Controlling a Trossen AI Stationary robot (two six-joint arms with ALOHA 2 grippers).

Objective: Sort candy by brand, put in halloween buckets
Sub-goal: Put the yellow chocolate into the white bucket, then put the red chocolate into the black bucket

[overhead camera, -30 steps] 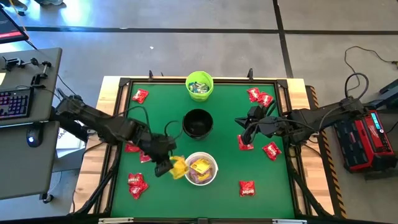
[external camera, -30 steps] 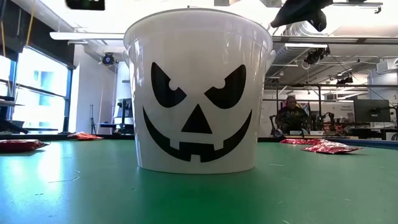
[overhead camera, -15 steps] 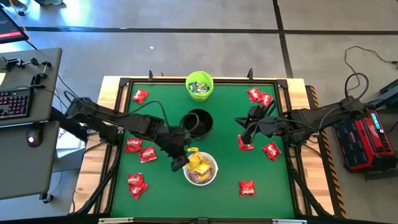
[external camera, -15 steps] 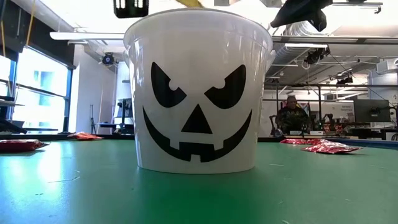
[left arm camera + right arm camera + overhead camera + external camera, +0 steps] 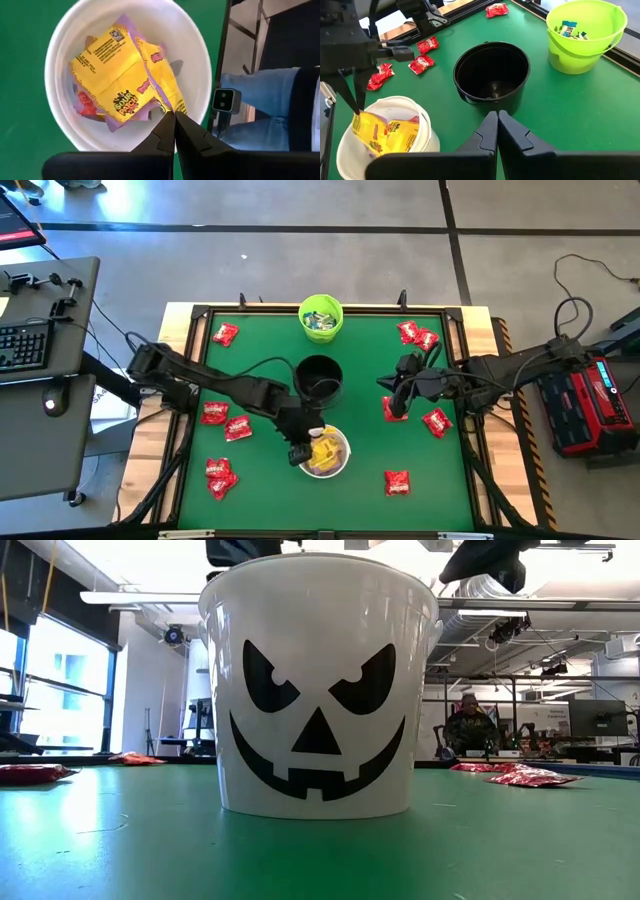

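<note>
The left gripper (image 5: 174, 116) hangs over the white bucket (image 5: 342, 463), fingers pinched on the corner of a yellow packet (image 5: 125, 80); if they part off-centre, it could catch the rim and slide onto the green mat (image 5: 260, 350). The right gripper (image 5: 396, 396) waits closed and empty beside the black bucket (image 5: 318, 378), red packets (image 5: 224, 425) unsorted

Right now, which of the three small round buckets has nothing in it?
The black plastic bucket in the middle of the row: its bottom shows bare. The lime green bucket holds pale wrapped candy, and the white pumpkin-face bucket holds yellow packets.
</note>
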